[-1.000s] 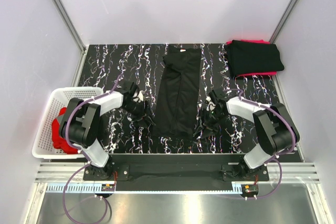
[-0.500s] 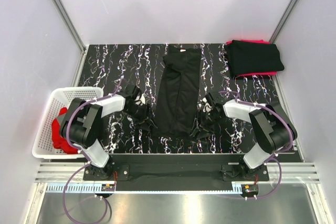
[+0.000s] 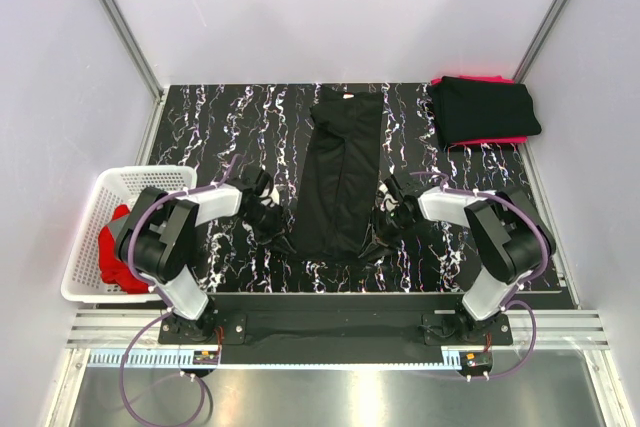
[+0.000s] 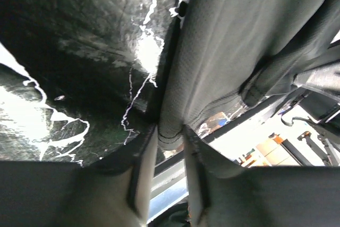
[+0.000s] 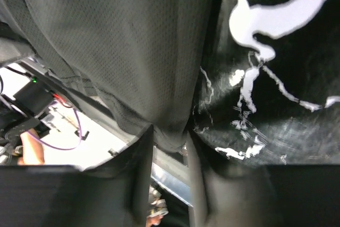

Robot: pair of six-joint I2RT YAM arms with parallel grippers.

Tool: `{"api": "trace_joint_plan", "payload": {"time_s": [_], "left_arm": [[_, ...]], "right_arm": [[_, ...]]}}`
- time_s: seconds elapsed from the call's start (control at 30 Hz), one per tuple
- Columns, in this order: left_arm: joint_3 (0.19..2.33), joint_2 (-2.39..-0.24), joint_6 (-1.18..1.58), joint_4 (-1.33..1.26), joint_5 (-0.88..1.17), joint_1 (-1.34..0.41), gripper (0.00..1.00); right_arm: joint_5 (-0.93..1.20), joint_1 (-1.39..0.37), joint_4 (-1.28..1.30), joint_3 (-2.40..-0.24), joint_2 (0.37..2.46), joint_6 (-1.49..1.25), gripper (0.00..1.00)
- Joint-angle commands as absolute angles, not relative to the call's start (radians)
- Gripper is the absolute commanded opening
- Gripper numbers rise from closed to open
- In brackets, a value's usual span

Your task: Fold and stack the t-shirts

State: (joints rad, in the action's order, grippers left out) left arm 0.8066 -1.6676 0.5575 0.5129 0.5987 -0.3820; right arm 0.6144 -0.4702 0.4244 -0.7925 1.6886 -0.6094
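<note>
At the far left, a white slatted basket (image 3: 82, 252) is seen beside the table (image 3: 215, 127), with a red garment (image 3: 108, 252) bunched inside it. Next, the left hand (image 3: 271, 228) is found low on the marbled black surface, at the near left corner of the black t-shirt (image 3: 340, 167). In the left wrist view its fingers (image 4: 142, 176) are drawn in narrow, and the hem corner of the shirt (image 4: 228, 41) is pinched between them. The t-shirt itself is laid down the middle of the table, folded lengthwise into one long narrow strip, collar at the far end, hem at the near end. A fine mesh weave and a stitched hem are shown up close. On to the right hand (image 3: 377, 236): it is set at the near right corner, and in the right wrist view its fingers (image 5: 142, 174) are likewise narrowed onto the hem (image 5: 133, 51). Far right, at the back corner, a folded black shirt (image 3: 485, 112) is stacked on a red shirt (image 3: 487, 78).
</note>
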Motion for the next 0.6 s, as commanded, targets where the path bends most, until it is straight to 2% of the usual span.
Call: {"api": "trace_joint_plan", "payload": {"time_s": [0.0,0.03,0.1,0.13,0.4,0.57], "left_arm": [[0.792,-1.684,0.555,0.502,0.574,-0.391,0.21],[0.798,-1.693,0.554,0.500,0.578,-0.394,0.16],[0.813,-1.700,0.551,0.497,0.586,-0.394,0.02],[0.821,-1.700,0.549,0.497,0.587,-0.394,0.00],[1.003,-1.660,0.520,0.528,0.581,-0.382,0.00],[1.130,-1.667,0.515,0.537,0.588,-0.385,0.00]], "right_arm": [[0.581,-0.486,0.387,-0.799,1.707,-0.601,0.29],[0.577,-0.486,0.390,-0.799,1.706,-0.601,0.00],[0.572,-0.486,0.390,-0.792,1.694,-0.598,0.00],[0.572,-0.485,0.390,-0.790,1.683,-0.595,0.00],[0.563,-0.405,0.411,-0.781,1.435,-0.552,0.00],[0.571,-0.362,0.425,-0.822,1.374,-0.529,0.00]]}}
